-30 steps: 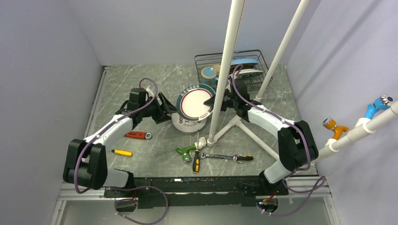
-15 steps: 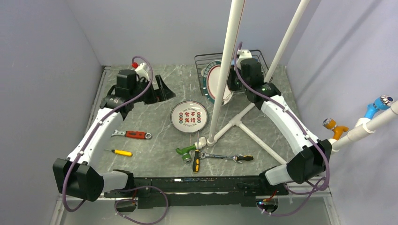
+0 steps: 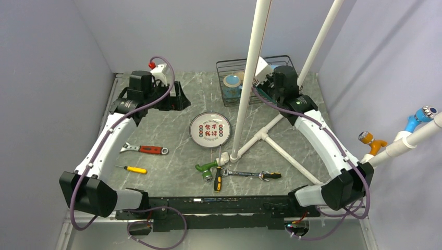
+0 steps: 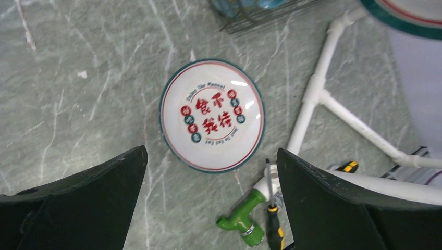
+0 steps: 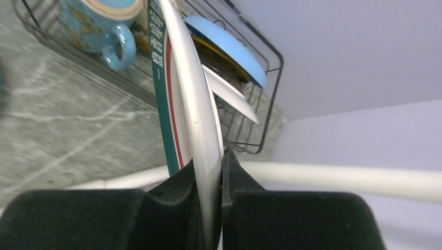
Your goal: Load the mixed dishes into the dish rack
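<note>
The white plate with a dark green patterned rim (image 5: 195,99) is held on edge, pinched at its rim between the closed jaws of the right gripper (image 5: 209,165). It is up over the rectangular black wire dish rack (image 5: 271,107), not in a slot. In the rack are a teal mug (image 5: 101,23) and a tilted light-blue plate (image 5: 229,44). The whitish bowl with red characters (image 3: 209,130) lies on the grey marbled table (image 3: 156,125), well apart from the rack. The left gripper (image 3: 176,99) hovers above the table with jaws spread wide, holding nothing. The white plastic pipe frame (image 3: 249,88) rises beside the bowl. Nearer the arm bases lie a green plastic fitting (image 3: 206,167), a red-handled wrench (image 3: 149,150) and a yellow-handled screwdriver (image 3: 135,169).
</note>
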`<state>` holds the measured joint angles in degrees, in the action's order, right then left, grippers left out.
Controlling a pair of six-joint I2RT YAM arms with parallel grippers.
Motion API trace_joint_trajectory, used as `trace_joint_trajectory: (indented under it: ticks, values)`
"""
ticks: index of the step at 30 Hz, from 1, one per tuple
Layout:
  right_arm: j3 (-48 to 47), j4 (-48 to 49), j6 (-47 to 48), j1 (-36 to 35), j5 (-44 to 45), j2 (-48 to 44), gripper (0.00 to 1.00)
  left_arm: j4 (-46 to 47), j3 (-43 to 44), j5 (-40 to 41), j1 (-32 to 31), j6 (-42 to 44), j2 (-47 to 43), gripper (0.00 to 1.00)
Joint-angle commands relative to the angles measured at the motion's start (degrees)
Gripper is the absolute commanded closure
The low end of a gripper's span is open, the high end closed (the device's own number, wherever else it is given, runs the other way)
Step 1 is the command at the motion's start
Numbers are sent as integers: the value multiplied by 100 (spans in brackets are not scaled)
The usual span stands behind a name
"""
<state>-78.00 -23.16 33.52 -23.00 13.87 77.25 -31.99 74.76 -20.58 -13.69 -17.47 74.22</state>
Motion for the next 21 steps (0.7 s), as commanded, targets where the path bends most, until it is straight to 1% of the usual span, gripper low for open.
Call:
trace_joint_trajectory:
  ticks: [1, 5, 8, 12, 21]
  values:
    - [198, 991, 2191, 198, -653, -99, 100, 239, -335, 330, -9, 369, -50, 1]
    - [311, 1294, 2784, 455, -1196, 43, 100, 538, -673, 481, 0, 522, -158, 1]
    - [423, 1526, 3301, 577, -1357, 183, 100, 657, -856, 564, 3, 564, -172, 2]
    - [668, 2018, 3864, 819, -1973, 269, 100, 631, -874, 466, 66, 587, -152, 2]
    - [378, 2202, 4605, 1171, -2547, 962, 100, 718, -971, 191, 210, 519, -9, 4]
